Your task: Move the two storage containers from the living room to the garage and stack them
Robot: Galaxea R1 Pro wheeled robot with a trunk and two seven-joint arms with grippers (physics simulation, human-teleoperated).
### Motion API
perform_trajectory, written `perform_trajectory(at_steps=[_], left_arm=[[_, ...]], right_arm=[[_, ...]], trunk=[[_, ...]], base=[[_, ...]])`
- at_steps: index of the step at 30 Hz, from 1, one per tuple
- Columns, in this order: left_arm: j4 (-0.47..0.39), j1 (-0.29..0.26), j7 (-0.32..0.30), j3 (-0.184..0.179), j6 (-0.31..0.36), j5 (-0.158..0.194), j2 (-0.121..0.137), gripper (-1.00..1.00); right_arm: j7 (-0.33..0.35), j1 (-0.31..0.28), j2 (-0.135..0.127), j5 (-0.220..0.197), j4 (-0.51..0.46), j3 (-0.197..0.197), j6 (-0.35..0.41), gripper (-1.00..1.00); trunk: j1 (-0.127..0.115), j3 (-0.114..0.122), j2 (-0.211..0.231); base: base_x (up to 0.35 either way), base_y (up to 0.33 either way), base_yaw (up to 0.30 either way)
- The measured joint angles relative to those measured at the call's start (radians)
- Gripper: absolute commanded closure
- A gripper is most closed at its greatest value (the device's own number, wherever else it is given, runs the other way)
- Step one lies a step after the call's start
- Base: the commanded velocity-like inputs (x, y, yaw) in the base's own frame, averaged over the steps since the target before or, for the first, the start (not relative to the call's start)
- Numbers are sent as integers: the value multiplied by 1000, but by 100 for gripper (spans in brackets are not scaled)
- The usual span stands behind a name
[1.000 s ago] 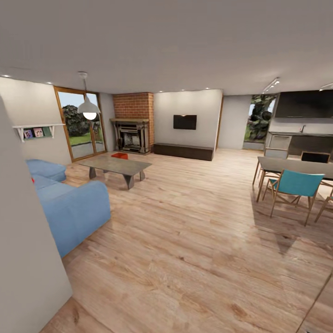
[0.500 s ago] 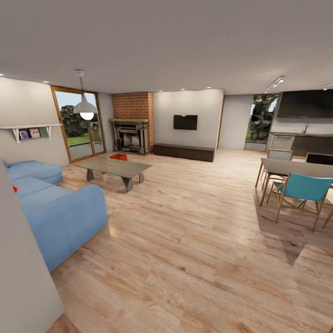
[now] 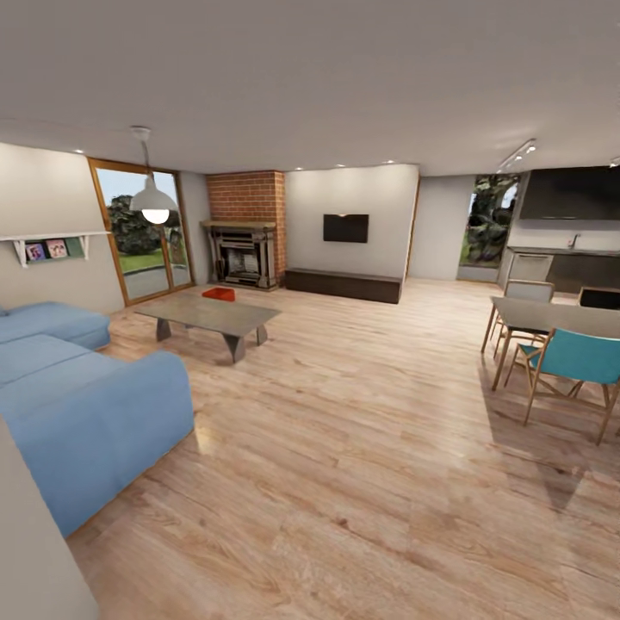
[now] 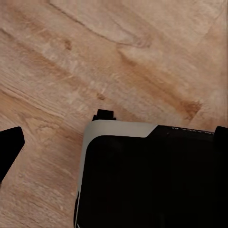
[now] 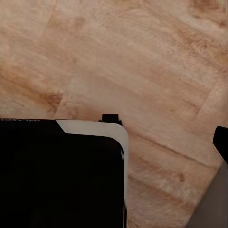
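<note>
Camera viewpoint is advancing into the living room; the sofa (image 3: 82,413) is sliding toward the lower left. One storage container (image 3: 219,294) is sitting on the floor behind the coffee table (image 3: 207,314), left of centre. Approach is continuing; both claws are open and empty.

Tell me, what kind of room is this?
Most likely a living room in an open-plan home: there's a blue sofa, a coffee table, and a brick fireplace, with a dining table off to the side.

No legible text or labels anywhere; wrist-view markings too blurred.
</note>
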Motion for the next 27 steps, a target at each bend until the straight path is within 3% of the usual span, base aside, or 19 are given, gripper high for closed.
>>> perform_trajectory(at_steps=[15, 27], left_arm=[[0, 0, 0, 0, 0, 0, 0, -100], [0, 0, 0, 0, 0, 0, 0, -100]], right_arm=[[0, 0, 0, 0, 0, -1, 0, -100], [0, 0, 1, 0, 0, 0, 4, -100]], trunk=[[0, 0, 0], [0, 0, 0]], base=[[323, 0, -224], [323, 0, -9]])
